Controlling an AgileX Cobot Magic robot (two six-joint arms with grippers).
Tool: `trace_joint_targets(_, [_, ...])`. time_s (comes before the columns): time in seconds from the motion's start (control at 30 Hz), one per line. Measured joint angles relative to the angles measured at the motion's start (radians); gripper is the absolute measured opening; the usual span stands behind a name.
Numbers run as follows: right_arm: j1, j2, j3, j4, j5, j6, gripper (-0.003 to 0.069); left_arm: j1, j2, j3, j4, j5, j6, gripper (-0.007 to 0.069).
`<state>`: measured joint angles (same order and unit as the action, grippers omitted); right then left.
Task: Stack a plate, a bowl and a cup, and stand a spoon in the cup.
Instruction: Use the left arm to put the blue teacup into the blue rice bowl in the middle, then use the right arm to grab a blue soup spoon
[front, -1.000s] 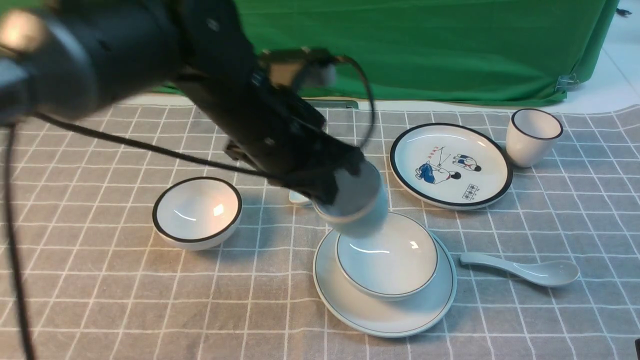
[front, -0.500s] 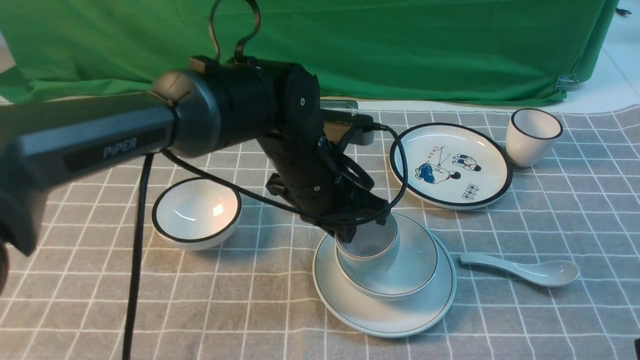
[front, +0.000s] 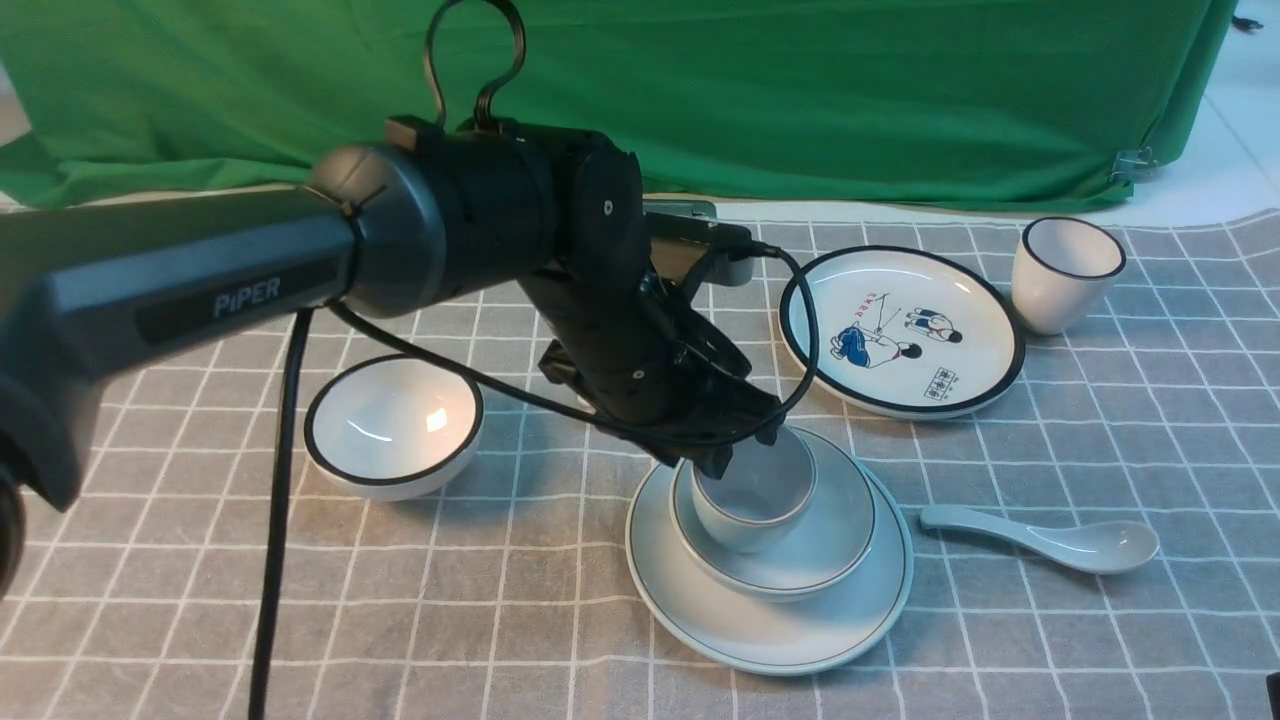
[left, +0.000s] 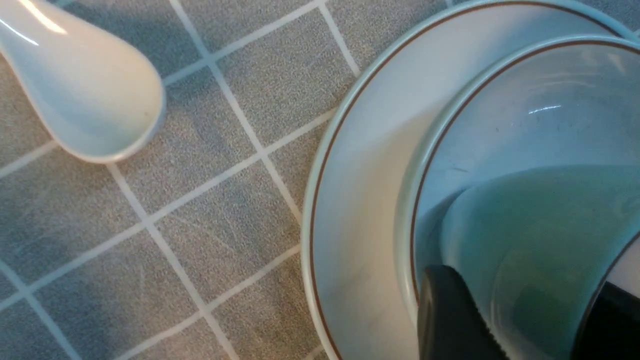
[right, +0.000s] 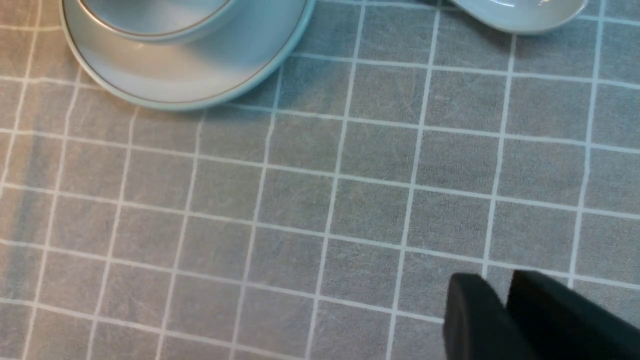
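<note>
Cup (front: 752, 490) upright in bowl (front: 835, 545), bowl on plate (front: 780, 635). Left gripper (front: 745, 447) opening at cup wall, arm angled down over stack. Spoon (front: 1040, 535) flat on cloth (front: 500, 620), just right of plate, long axis crosswise, handle tip toward plate. Right gripper (right: 505, 310) part open, empty, low over cloth, likely nearer spoon.

The only word that can be read is "PiPER". It stands in pale letters on a dark band along the side of the left arm (front: 200, 280), in the front view. The black-rimmed plate (front: 985, 320) has cartoon figures printed on it, with a few thin red strokes above them. Near its front edge is a small block of dark printed marks, too small to read. Nothing can be read in either wrist view.
</note>
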<state>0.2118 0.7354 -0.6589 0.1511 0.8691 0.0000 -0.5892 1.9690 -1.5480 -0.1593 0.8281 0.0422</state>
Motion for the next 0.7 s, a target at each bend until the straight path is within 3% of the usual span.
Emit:
trace_joint_targets(0.13, [0.0,0.0,0.001,0.0,-0.001,0.0,0.0141,0.0,0.0,-0.062,0.0,0.007,0.0,0.0303])
trace_joint_targets(0.43, [0.0,0.0,-0.001,0.0,0.004,-0.02,0.0141,0.0,0.0,-0.228,0.008,0.11,0.0,0.0293])
trace_joint_targets(0.6, [0.0,0.123,-0.115,-0.002,0.146,-0.101,0.0142,0.0,-0.047,-0.312,0.077,0.254,0.003,0.0112])
trace_joint_targets(0.7, [0.0,0.261,-0.218,-0.003,0.19,-0.23,0.0142,0.002,-0.141,-0.298,0.144,0.27,-0.009,0.0021])
